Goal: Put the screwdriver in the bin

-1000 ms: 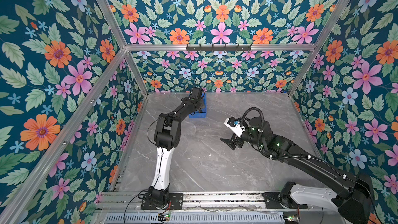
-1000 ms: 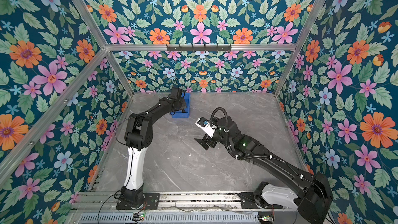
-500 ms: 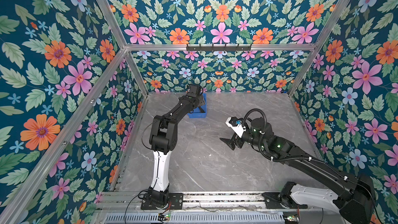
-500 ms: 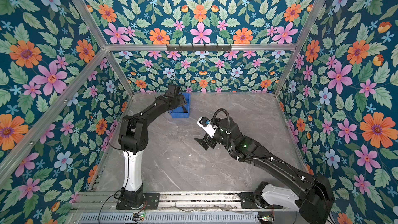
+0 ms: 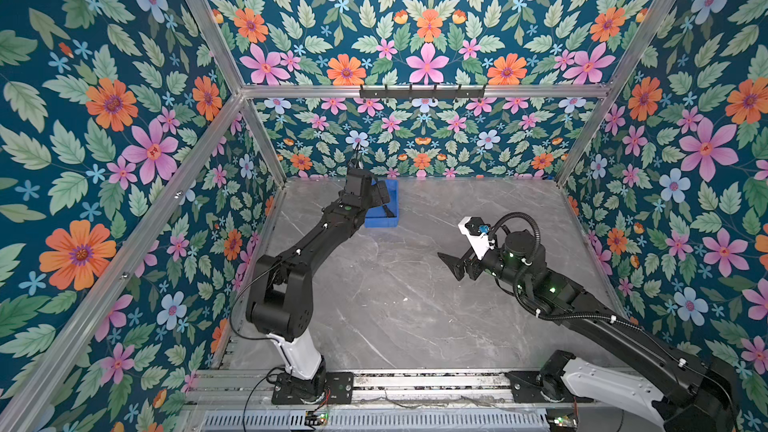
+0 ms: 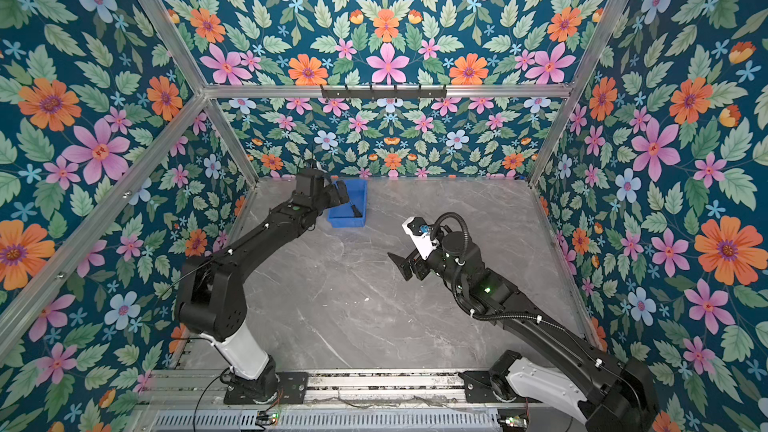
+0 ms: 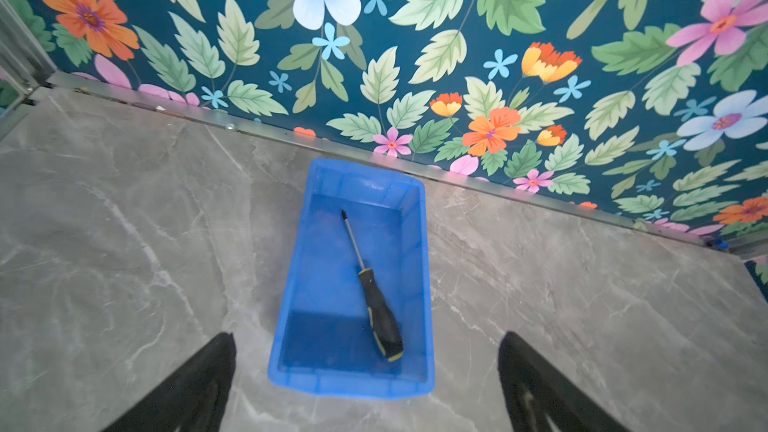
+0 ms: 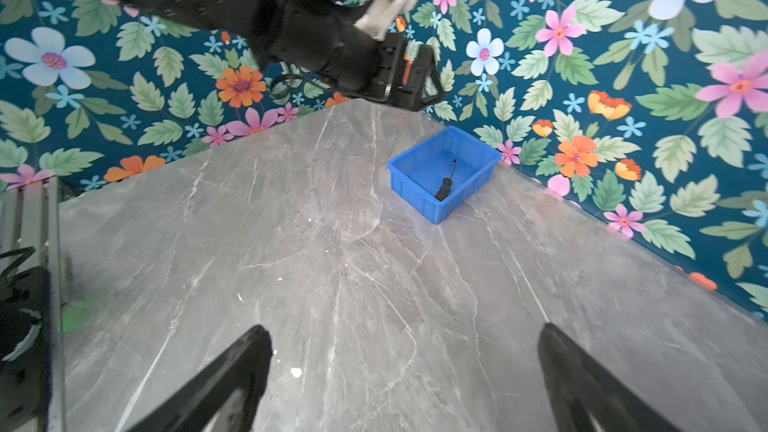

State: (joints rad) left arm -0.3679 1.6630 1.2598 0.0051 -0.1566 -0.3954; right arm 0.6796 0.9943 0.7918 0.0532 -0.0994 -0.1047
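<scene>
The screwdriver [image 7: 377, 313], black and yellow handle with a thin shaft, lies loose on the floor of the blue bin [image 7: 353, 388], slanted along its length. Both show in the right wrist view too, the screwdriver [image 8: 444, 189] inside the bin [image 8: 419, 197]. In both top views the bin [image 5: 384, 220] [image 6: 349, 221] sits at the back, near the rear wall. My left gripper [image 7: 365, 338] [image 5: 380, 193] hovers above the bin's near end, open and empty. My right gripper [image 8: 404, 329] [image 5: 451, 265] is open over bare tabletop at mid-right, far from the bin.
Grey marble tabletop [image 5: 399, 309] enclosed by floral walls on three sides. A metal strip [image 7: 540, 197] runs along the rear wall just behind the bin. A black hook rail [image 5: 422, 91] hangs high on the back frame. Both arm bases stand on the front rail [image 5: 415, 384].
My left gripper has opened and let go of the screwdriver, which now rests in the bin. The left arm has drawn back slightly to the left. The right arm has barely shifted.
</scene>
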